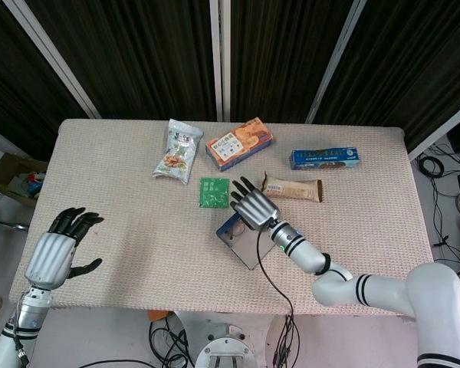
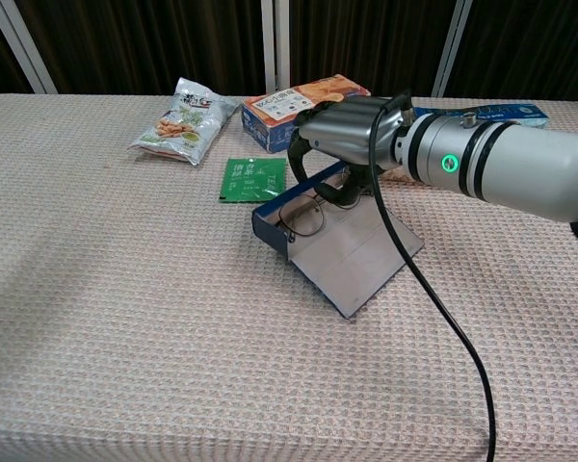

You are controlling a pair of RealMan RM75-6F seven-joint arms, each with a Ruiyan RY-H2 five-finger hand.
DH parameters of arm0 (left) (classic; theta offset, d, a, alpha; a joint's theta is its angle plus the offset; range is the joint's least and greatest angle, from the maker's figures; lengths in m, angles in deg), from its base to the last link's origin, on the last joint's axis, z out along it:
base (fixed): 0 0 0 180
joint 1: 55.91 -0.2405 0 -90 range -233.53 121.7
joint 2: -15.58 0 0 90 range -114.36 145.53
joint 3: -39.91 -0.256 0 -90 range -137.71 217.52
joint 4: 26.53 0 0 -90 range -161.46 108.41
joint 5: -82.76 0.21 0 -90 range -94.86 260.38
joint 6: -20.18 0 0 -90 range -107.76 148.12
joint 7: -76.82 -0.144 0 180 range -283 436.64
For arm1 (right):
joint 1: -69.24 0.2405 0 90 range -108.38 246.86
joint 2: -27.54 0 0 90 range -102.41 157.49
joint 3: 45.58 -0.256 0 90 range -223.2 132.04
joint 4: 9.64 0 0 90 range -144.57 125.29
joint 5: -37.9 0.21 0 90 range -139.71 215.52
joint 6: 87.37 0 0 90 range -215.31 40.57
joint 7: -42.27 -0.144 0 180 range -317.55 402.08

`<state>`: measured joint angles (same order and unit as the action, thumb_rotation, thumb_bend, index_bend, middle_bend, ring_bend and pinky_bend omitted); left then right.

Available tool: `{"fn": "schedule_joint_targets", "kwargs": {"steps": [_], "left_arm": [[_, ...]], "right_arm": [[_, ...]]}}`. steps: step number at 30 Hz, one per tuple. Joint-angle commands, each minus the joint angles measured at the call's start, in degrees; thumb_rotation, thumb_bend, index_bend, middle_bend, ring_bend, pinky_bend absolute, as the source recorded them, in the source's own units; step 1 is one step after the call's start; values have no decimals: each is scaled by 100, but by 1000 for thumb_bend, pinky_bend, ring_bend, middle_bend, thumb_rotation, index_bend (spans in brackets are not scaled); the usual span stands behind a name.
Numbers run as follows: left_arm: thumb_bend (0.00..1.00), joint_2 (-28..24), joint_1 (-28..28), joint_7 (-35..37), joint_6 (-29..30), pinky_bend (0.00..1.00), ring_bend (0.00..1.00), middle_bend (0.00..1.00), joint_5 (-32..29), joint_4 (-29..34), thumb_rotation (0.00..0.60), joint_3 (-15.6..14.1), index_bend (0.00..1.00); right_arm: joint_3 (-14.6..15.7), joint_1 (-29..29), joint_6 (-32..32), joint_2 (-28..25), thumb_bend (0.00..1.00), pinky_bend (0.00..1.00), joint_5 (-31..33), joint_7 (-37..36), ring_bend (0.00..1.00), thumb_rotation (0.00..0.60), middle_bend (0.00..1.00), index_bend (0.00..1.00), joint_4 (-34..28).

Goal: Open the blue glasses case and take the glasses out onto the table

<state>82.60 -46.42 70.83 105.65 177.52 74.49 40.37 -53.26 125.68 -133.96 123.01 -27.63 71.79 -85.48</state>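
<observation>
- Dark curtains hang behind the table, which has a pinkish woven cloth over it.
- Right hand, at the end of a white arm, hangs over the blue glasses case near the middle of the table. Its fingers curl down around the blue wall of the case; I cannot tell if they really pinch the wall or only touch it.
- Left hand is at about 8 o'clock from the case, at the table edge, fingers apart and holding nothing.
- Blue glasses case lies open, its grey lid flat toward 5 o'clock.
- At 12 o'clock from the case lie an orange biscuit box, a blue box, a snack bag, a brown bar and a green tea sachet.
- Glasses lean at the blue back wall of the case, partly out. They look light, thin and easy to bend, with slippery lenses; in my judgement it is best to take them at the bridge or rim, gently.
</observation>
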Motion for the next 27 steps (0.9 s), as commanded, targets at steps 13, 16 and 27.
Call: {"fn": "schedule_joint_targets", "kwargs": {"steps": [13,16,27], "left_arm": [[46,48,-14,77,4,139,131,217,35,-99,600,-34,233],[45,60,1,72,-10,139,132,217,51,-103,600,-33,233],[46,62,28,63,-56,139,131,217,38,-112,600,-28,233]], "right_arm": [[-166,-132,-1633,1349,519,0,-386,1058,21,600,259,623,1319],[-126,-166,-1758,1512,513,0,-511,1173,24,600,260,624,1548],[-86,-323,-2021,1966,497,0,-875,1329,25,600,261,624,2312]]}}
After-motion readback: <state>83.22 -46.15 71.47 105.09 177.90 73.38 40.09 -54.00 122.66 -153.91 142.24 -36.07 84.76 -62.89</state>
